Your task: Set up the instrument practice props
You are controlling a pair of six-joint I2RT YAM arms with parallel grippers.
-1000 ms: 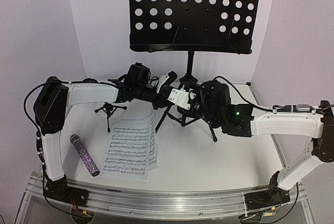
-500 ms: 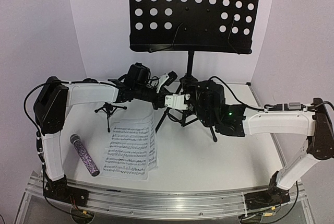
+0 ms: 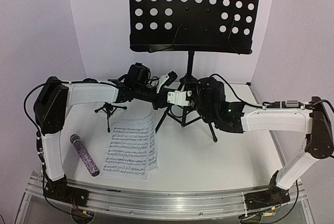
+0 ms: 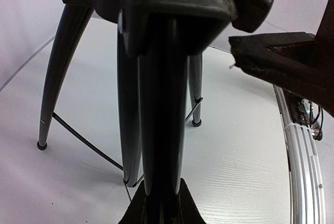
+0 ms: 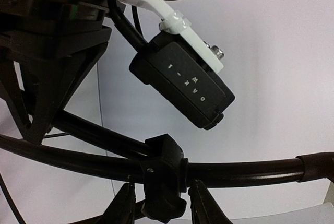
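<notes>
The black music stand (image 3: 193, 10) stands upright at the back, its perforated tray high above the table. My left gripper (image 3: 166, 96) is shut on one of its black tubes (image 4: 162, 104) low down, with both fingers pressed on it. My right gripper (image 3: 182, 98) reaches in from the right. In the right wrist view its fingers (image 5: 162, 185) straddle the stand's black collar (image 5: 163, 172), with a thin gap on the left side. The sheet music (image 3: 130, 148) lies flat at centre-left. The purple microphone (image 3: 84, 155) lies left of the sheet music. The small mic stand (image 3: 108, 110) stands behind them.
The stand's tripod legs (image 3: 201, 122) splay over the middle of the table under both wrists. The left wrist camera (image 5: 182, 80) hangs close above my right fingers. White walls close in the back and sides. A metal rail (image 3: 167, 203) runs along the near edge.
My right arm has slid left toward the stand, and its jaws have narrowed around the collar. The left arm, the sheet music, the microphone and the mic stand have not moved.
</notes>
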